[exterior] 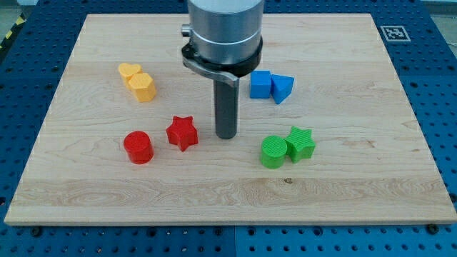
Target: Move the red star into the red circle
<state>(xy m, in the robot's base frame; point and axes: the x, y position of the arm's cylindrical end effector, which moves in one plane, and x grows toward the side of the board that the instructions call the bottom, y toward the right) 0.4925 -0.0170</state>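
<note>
Pale wooden board [228,193] spread across a blue perforated bench [435,43], with a small black-and-white marker tag [392,32] at its far right corner. Above the middle, a grey metal arm housing [225,32] ending in a straight dark rod; my tip [226,135] down on the wood, just right of the red star block [182,132], close but apart. No jaws on this rig, only the rod.

Right of the tip, a green cylinder block [273,151] touching a green star-like block [300,143]. Far right of the rod, a blue cube block [260,84] against a blue wedge-shaped block [282,88]. Far left, two yellow blocks pressed together: a heart-like one [129,71] and a hexagon-like one [143,87].

Red circle, a short red cylinder block [138,147], just left of and slightly nearer than the red star, not touching.
</note>
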